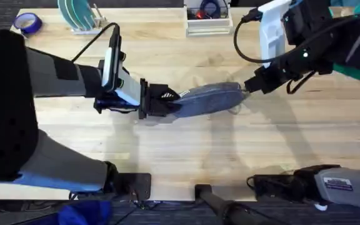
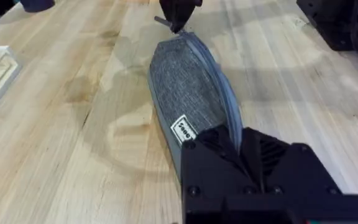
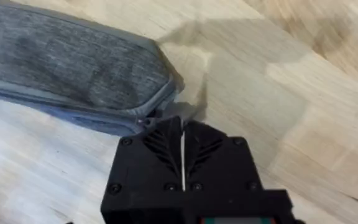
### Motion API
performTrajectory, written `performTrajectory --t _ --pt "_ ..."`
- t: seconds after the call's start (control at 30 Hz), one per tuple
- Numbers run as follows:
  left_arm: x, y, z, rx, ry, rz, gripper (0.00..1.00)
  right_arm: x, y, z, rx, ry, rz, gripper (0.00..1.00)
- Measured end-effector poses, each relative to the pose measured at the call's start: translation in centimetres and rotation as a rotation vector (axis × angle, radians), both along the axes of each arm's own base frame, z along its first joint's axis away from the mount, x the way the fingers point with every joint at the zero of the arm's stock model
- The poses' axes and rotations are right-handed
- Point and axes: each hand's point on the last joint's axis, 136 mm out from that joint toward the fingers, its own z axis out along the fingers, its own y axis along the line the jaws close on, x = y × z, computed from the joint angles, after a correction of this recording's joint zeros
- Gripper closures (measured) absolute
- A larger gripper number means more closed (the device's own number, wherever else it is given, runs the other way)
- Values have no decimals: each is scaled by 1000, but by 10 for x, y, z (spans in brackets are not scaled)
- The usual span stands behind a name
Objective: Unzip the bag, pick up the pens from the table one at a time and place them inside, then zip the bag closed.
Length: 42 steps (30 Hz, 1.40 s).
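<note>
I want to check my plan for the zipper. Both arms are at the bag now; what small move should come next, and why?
Probably the right gripper should open and let go of the zipper pull. Its fingers look shut on the pull at one end, while the left holds the other end, and the bag looks closed.

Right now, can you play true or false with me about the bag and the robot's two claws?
1. The bag lies flat on the table. False. It is held up a little above it.
2. The left gripper holds one end of the bag. True, its fingers are closed on that end.
3. The right gripper hangs high above the bag, touching nothing. False. It is down at the bag's other end, fingers pressed together on the small zipper pull.
4. The bag is bright red. False. It is grey-blue fabric.
5. A roll of blue tape sits at the far left corner of the table. True.
</note>
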Motion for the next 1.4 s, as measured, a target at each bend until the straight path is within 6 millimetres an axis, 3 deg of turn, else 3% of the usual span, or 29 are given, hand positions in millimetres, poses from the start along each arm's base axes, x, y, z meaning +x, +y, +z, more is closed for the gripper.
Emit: performTrajectory --t 0.27,0.33,0.53,0.57,0.83,0.87,0.9,1.03,1.07,1.4 --pt "0 0 0 0 0 0 958 1 -4 0 -22 -5 -7 968" --pt "0 0 0 0 0 0 958 1 -4 0 -25 -6 -7 924" --pt "0 0 0 0 0 1 959 6 -24 -4 -112 -16 -47 86" --pt "0 0 0 0 0 1 958 6 -26 -4 -123 -17 -48 26" --pt "0 0 0 0 0 1 940 7 -30 -4 -144 -21 -49 3" --pt "0 0 0 0 1 1 869 7 -30 -4 -145 -22 -46 3" --pt "0 0 0 -1 0 0 733 7 -30 -4 -146 -25 -42 3" --pt "0 0 0 -1 5 1 95 7 -30 7 -144 -58 -30 3" --pt "-1 0 0 -1 8 1 36 6 -29 11 -139 -69 -23 3" --pt "2 1 -4 24 -16 2 6 -18 -10 60 -57 -196 176 3"
